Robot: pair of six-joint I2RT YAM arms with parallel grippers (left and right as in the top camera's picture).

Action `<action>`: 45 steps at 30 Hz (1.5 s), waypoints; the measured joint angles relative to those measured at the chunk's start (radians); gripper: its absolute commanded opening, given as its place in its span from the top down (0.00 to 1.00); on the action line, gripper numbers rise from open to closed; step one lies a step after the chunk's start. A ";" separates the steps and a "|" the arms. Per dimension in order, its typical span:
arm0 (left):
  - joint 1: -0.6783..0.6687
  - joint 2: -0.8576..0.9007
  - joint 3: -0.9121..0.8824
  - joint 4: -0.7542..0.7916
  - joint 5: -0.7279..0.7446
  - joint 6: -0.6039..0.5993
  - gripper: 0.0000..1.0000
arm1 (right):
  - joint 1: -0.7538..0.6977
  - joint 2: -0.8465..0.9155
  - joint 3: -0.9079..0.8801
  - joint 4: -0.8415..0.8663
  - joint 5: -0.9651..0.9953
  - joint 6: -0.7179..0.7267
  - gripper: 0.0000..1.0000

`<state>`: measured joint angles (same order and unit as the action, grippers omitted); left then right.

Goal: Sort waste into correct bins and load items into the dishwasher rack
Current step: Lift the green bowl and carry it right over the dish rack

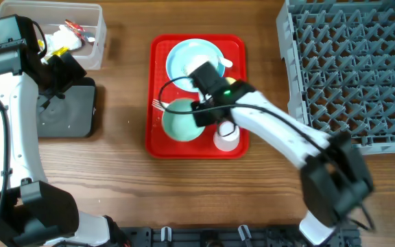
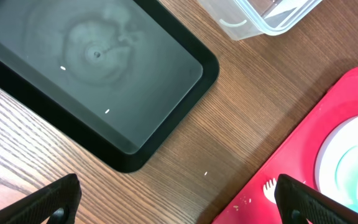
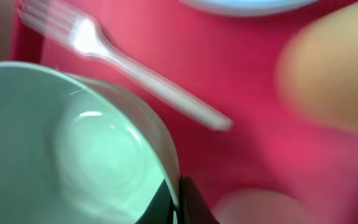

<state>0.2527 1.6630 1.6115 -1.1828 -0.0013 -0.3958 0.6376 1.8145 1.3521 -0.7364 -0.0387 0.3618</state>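
Bowl (image 1: 182,122) rim clamped by right fingers (image 3: 174,200), on red tray (image 1: 155,147). Fork (image 3: 135,68) laid just beside bowl; white cup (image 1: 226,138) and plate (image 1: 182,60) crowded near. Left fingers (image 1: 64,72) spread wide above black tray (image 2: 143,57).

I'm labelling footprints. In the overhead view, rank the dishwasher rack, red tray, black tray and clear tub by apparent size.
1. Dishwasher rack, largest even though cropped.
2. Red tray.
3. Clear tub and black tray: look alike, both partly behind the left arm; unranked.
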 measured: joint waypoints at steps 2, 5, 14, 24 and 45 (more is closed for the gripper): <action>0.000 0.000 0.000 0.000 0.000 0.000 0.00 | -0.015 -0.086 0.035 -0.046 0.102 -0.008 0.96; 0.000 0.000 0.000 0.000 0.000 0.000 0.00 | -0.042 -0.233 0.098 -0.078 0.346 -0.041 0.96; 0.000 0.001 0.000 0.001 0.001 0.000 0.00 | -0.223 -0.238 0.121 0.407 0.897 -0.454 0.96; 0.000 0.002 0.000 0.009 0.004 0.000 0.00 | -0.453 0.004 0.124 0.790 1.012 -0.865 0.96; 0.000 0.002 0.000 0.023 0.004 0.000 0.00 | -0.610 0.211 0.123 0.971 0.894 -0.886 0.96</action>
<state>0.2527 1.6653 1.6112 -1.1595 0.0025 -0.3958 0.0280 2.0254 1.4754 0.2348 0.8551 -0.5240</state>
